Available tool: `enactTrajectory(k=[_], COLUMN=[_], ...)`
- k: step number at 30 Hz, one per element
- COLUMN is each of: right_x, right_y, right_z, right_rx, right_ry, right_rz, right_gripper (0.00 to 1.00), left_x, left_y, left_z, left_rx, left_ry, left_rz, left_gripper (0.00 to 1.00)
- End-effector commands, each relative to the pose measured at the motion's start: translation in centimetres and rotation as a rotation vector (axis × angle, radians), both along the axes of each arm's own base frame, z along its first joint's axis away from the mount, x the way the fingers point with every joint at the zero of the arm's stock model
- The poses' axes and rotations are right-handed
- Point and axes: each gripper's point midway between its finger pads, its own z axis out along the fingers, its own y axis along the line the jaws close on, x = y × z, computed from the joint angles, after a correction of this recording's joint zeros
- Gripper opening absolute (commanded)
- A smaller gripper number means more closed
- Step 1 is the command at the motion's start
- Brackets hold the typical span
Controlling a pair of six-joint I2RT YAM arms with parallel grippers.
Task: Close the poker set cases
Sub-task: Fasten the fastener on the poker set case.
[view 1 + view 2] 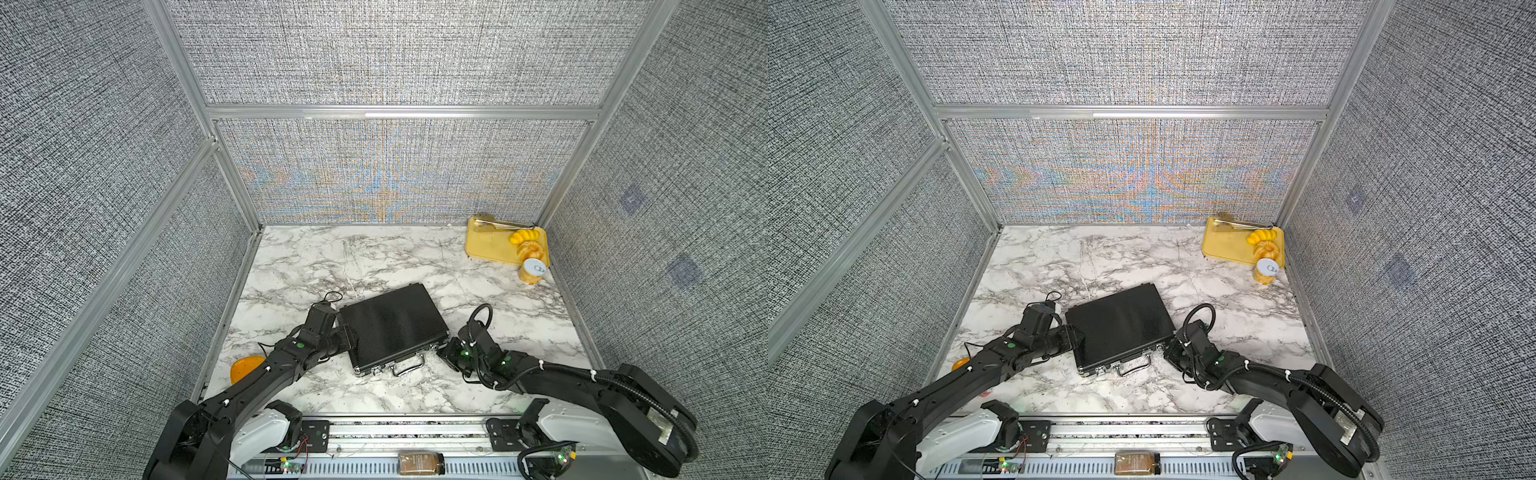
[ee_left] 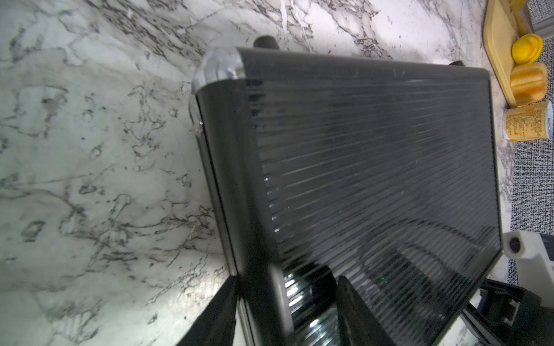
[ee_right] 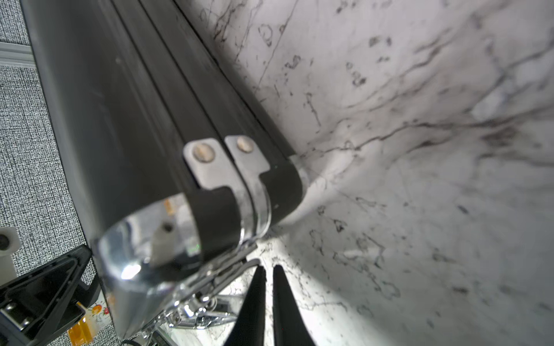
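Note:
The poker set case (image 1: 390, 324) (image 1: 1119, 322) lies flat on the marble table with its black ribbed lid up and its silver handle (image 1: 409, 365) facing the front. My left gripper (image 1: 349, 336) (image 2: 287, 280) clasps its left edge: one finger (image 2: 218, 311) against the side rim, the other finger (image 2: 362, 314) on the lid. At the front right corner, my right gripper (image 1: 446, 353) (image 3: 266, 268) is shut and empty. Its tips sit just beside a silver latch (image 3: 209, 287) on the case (image 3: 105, 104). The inside of the case is hidden.
A yellow tray (image 1: 486, 245) with metal tongs and pastries sits at the back right corner, a yellow can (image 1: 532, 272) in front of it. An orange disc (image 1: 245, 368) lies near the table's left edge. A spice jar (image 1: 420, 463) rests on the front rail.

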Motion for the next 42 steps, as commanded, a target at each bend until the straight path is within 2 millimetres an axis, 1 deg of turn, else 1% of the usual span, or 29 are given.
enactTrajectory(k=[1, 9, 21, 25, 30, 32, 35, 37, 39, 42], right_x=[1.1, 1.6, 2.4, 2.4, 2.8, 3.0, 3.1, 2.6, 1.6, -0.7], right_y=[0.4, 0.6, 2.1, 1.8, 1.4, 1.5, 1.5, 1.3, 0.8, 0.4], right_z=[1.0, 1.2, 2.1, 1.9, 2.3, 2.6, 2.5, 1.8, 1.0, 0.4], right_rx=[0.049, 0.066, 0.128, 0.121, 0.121, 0.123, 0.105, 0.071, 0.026, -0.002], right_ry=[-0.048, -0.068, -0.1, -0.1, -0.114, -0.122, -0.109, -0.067, -0.001, 0.087], right_rz=[-0.037, -0.05, -0.023, -0.032, -0.037, -0.03, -0.013, 0.001, 0.012, 0.036], right_gripper=[0.12, 0.11, 0.12, 0.11, 0.11, 0.11, 0.11, 0.11, 0.12, 0.18], left_x=[-5.4, -5.4, -5.4, -5.4, -5.4, -5.4, -5.5, -5.6, -5.6, -5.6], left_y=[2.0, 1.9, 1.9, 1.8, 1.8, 1.8, 1.6, 1.6, 1.5, 1.5], left_z=[-3.4, -3.3, -3.3, -3.3, -3.3, -3.3, -3.4, -3.4, -3.3, -3.3], left_rx=[0.098, 0.097, 0.094, 0.091, 0.088, 0.087, 0.079, 0.076, 0.069, 0.063], left_ry=[0.239, 0.237, 0.237, 0.235, 0.236, 0.235, 0.237, 0.239, 0.232, 0.226], left_rz=[-0.043, -0.044, -0.045, -0.048, -0.052, -0.053, -0.06, -0.061, -0.06, -0.063], left_gripper=[0.52, 0.53, 0.53, 0.53, 0.53, 0.53, 0.53, 0.53, 0.53, 0.53])
